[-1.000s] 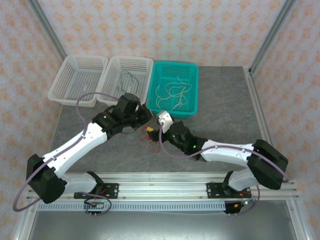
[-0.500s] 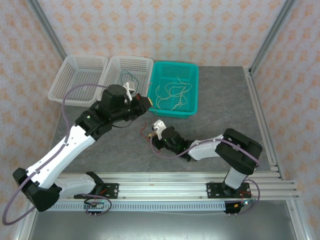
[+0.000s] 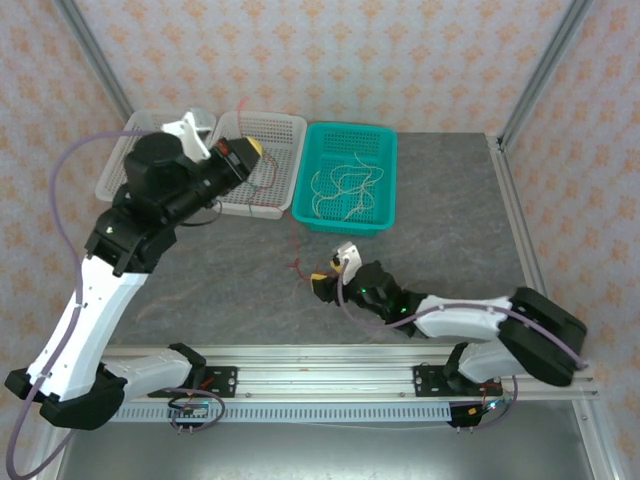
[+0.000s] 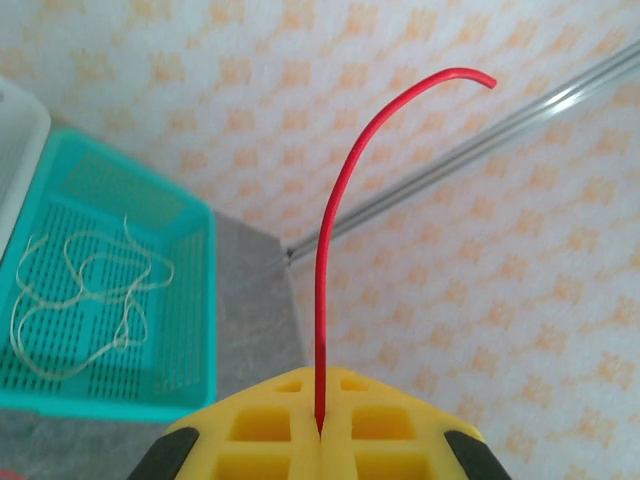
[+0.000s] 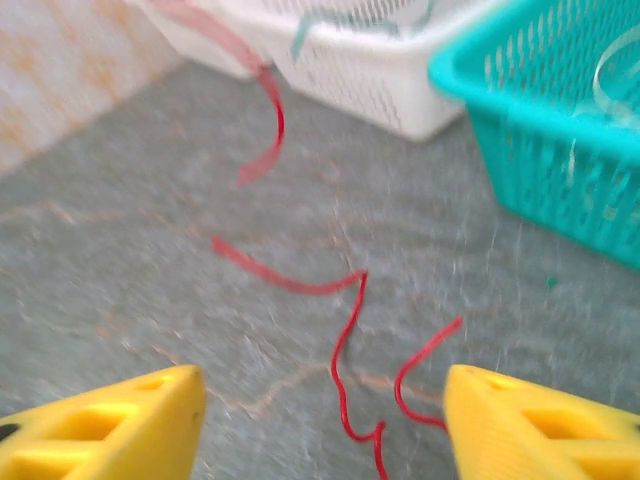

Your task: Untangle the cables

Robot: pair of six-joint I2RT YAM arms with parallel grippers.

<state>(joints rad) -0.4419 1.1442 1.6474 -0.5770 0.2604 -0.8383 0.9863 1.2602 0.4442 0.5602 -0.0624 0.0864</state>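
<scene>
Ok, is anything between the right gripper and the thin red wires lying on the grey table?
Nothing visible: the thin red wires lie on bare grey table straight ahead of the open right gripper.

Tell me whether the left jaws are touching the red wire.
Touching. Left wrist view shows the red wire pinched between the shut yellow jaws.

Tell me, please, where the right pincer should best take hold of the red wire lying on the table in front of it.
Probably the near stretch of the red wire, taken from above. It lies flat on the table and runs straight away from the open right pincer, roughly centred in its gap, so closing should cross it squarely.
</scene>
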